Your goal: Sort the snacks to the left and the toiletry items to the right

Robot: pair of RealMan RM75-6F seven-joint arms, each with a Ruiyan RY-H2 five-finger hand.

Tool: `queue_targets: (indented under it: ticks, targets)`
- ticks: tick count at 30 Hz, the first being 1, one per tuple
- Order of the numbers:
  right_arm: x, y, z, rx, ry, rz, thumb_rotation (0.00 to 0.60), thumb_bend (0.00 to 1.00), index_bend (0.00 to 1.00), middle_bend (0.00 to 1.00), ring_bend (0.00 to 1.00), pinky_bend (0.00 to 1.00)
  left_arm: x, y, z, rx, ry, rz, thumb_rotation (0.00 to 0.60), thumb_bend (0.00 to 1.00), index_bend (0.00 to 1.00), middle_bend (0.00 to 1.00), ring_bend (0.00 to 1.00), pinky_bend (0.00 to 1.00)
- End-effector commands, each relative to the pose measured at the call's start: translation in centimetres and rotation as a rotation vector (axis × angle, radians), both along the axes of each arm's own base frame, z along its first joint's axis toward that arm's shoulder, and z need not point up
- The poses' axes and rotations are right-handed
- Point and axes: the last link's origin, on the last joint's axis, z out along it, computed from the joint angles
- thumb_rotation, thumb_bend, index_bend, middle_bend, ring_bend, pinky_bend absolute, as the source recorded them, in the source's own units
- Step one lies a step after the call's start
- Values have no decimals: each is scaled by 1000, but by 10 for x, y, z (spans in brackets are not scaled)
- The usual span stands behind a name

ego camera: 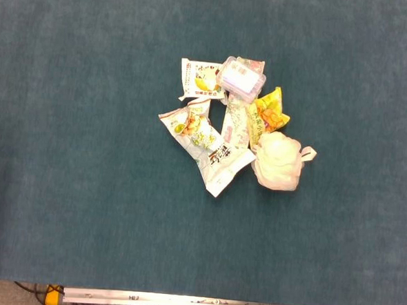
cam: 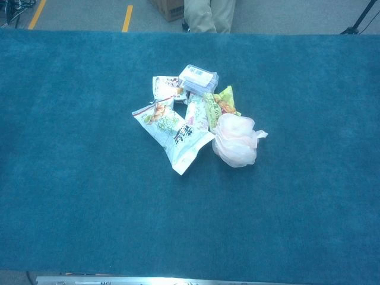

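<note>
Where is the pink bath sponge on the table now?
In both views the pink bath sponge lies at the right edge of the central pile, touching the yellow snack packet behind it, with the big white snack bag to its left.

snack packets [ego camera: 205, 140] heaped mid-table [ego camera: 63, 185], clear box [ego camera: 241, 77] behind on top, bath pouf [ego camera: 277, 161] right

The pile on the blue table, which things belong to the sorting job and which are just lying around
Part of the job:
- large white snack bag
- small white snack packet
- yellow snack packet
- green-and-white packet
- clear plastic box
- pink bath pouf

Just there:
- blue table cloth
- cardboard box on the floor
- person's legs
</note>
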Motion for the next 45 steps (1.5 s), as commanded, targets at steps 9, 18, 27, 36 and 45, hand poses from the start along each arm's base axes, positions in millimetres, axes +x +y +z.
queue_targets:
  ticks: [9, 18, 27, 36, 45]
  targets:
    - [3, 1, 1, 17, 2, 20, 600, 267, 361, 364, 307, 413, 2, 1, -2, -16, 2, 2, 600, 485, 222, 244, 183, 131]
    - [31, -15, 1, 117, -42, 134, 600, 127, 361, 364, 307, 413, 2, -3, 1, -14, 2, 5, 600, 484, 222, 240, 183, 131]
    - [74, -45, -19, 309, -57, 271, 600, 0, 288, 335, 306, 413, 4, -8, 5, -3, -3, 15, 600, 485, 222, 238, 183, 131]
    - [116, -65, -67, 524, 19, 373, 600, 0, 137, 237, 198, 363, 5, -10, 6, -8, 4, 36, 600, 485, 222, 237, 184, 131]
    - [151, -82, -113, 624, 104, 472, 600, 0, 109, 203, 157, 327, 3, -10, 1, -25, 11, 46, 600, 485, 222, 237, 183, 131]
